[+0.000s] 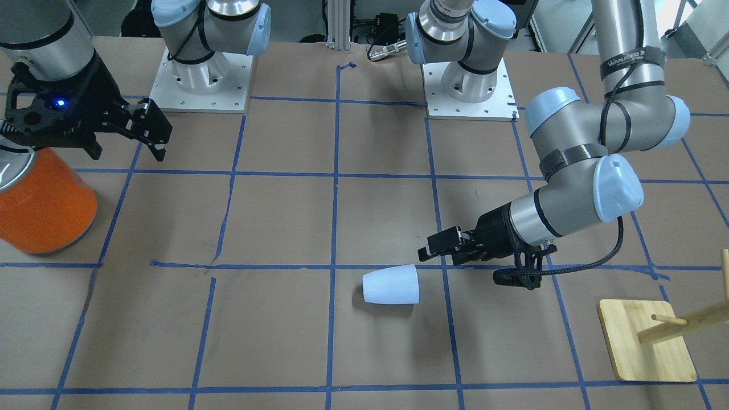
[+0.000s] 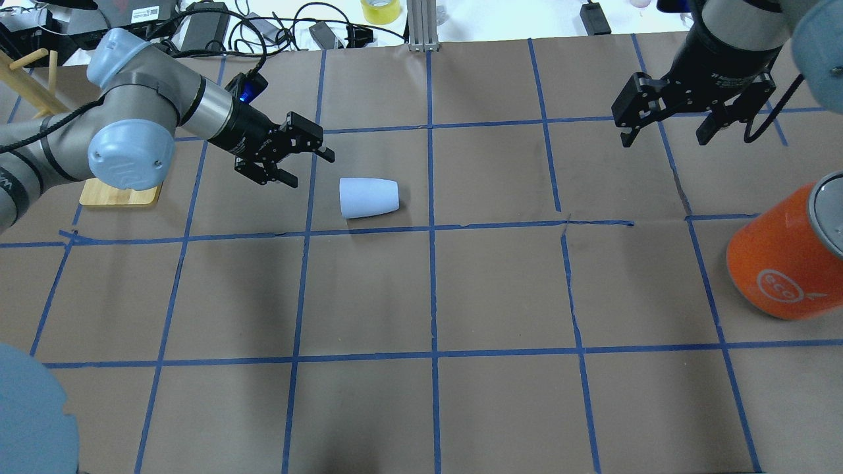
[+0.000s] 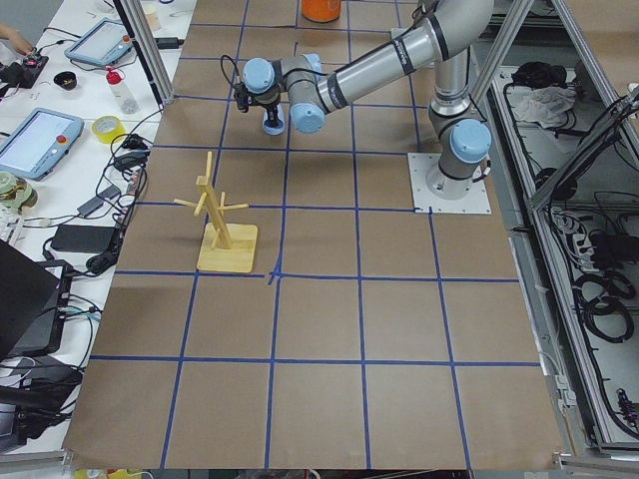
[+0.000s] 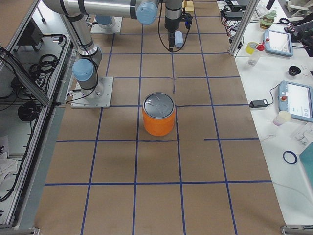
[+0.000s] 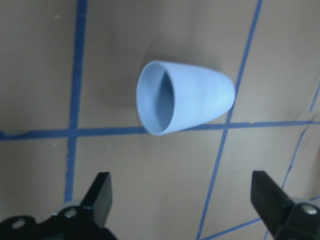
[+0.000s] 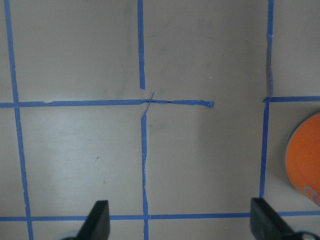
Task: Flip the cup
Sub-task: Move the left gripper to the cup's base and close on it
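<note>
Nothing is done yet: the cup [image 2: 369, 197] lies sideways just ahead of my left gripper's [image 2: 308, 170] spread, empty jaws, right gripper [image 2: 665, 139] likewise.

Overhead camera looking forward and down on table [image 2: 500, 408]. Front camera facing opposite way, arm bases [image 1: 202, 80] sitting at 12 o'clock. Side cameras looking along table from ends, high, far. Left wrist camera looking close at cup [image 5: 185, 102]. Right wrist camera looking straight down, orange can [image 6: 306, 160] showing at 4 o'clock. Overhead, front sharing both.
</note>
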Robot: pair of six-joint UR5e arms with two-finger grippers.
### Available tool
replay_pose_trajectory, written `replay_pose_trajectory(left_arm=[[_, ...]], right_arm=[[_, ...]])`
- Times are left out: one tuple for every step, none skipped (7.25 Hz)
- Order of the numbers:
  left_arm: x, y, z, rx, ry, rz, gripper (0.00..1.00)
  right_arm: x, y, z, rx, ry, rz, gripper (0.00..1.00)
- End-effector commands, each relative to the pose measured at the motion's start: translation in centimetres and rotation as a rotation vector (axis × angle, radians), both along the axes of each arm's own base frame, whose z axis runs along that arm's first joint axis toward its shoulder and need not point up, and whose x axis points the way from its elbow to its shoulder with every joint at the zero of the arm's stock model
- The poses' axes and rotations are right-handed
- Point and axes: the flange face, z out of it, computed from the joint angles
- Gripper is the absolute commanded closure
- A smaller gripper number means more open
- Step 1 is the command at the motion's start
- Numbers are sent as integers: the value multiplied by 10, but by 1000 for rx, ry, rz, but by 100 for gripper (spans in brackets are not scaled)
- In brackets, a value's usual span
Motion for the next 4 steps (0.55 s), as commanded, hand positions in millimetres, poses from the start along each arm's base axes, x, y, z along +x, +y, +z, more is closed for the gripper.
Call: replay_pose_trajectory(left_arm=[[-2,-3,-39,-35,31,-47,2],[-11,5,-56,-8,132,-31,7],[-17,9,-66,9,217,-14,7],[-17,7,-74,15,225,-12,7]], right_arm=[[2,3,8,-12,-2,-2,0],[2,4,8,-14,-3,-2,0],[7,4,7,-11,-12,7,0],[22,7,-3,9,-3,-8,0]])
